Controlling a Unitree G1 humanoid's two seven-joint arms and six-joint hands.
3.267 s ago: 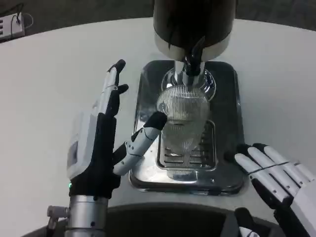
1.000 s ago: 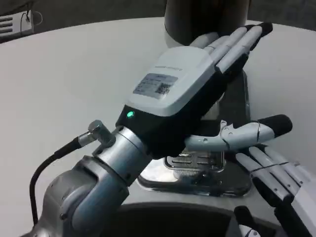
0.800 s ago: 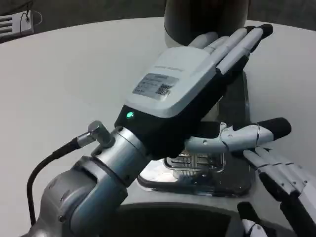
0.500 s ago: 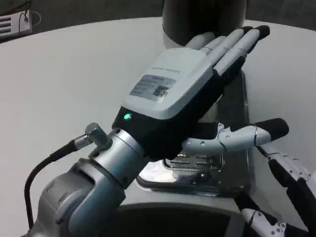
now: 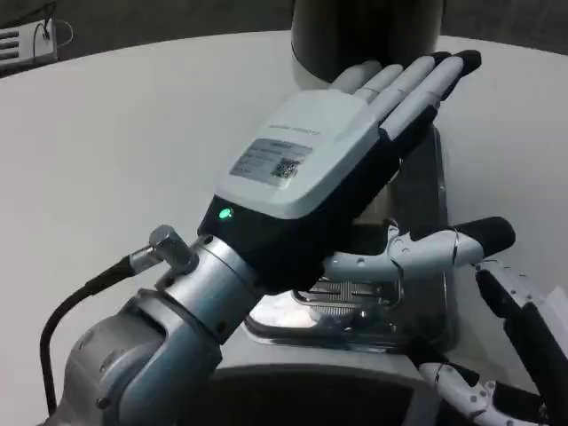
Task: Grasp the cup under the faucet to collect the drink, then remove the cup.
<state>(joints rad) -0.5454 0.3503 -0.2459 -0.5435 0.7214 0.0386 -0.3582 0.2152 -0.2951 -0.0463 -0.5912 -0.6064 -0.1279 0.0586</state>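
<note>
My left hand (image 5: 328,169) fills the middle of the head view, raised over the metal drip tray (image 5: 342,330). Its fingers are stretched out straight toward the dark drink dispenser (image 5: 364,31), and its thumb (image 5: 444,247) sticks out to the right. Nothing shows in its grasp. The cup and the faucet are hidden behind this hand. My right hand (image 5: 524,355) sits low at the right front, beside the tray's right edge. Its fingers are apart and hold nothing.
The tray's slotted grill (image 5: 355,293) shows under my left palm. A black cable (image 5: 75,297) loops off my left forearm. A power strip (image 5: 22,40) lies at the far left beyond the white table (image 5: 133,133).
Since the earliest frame my left hand has lifted from the tray's left side to above the tray, covering the cup. Over the last second my right hand has turned a little.
</note>
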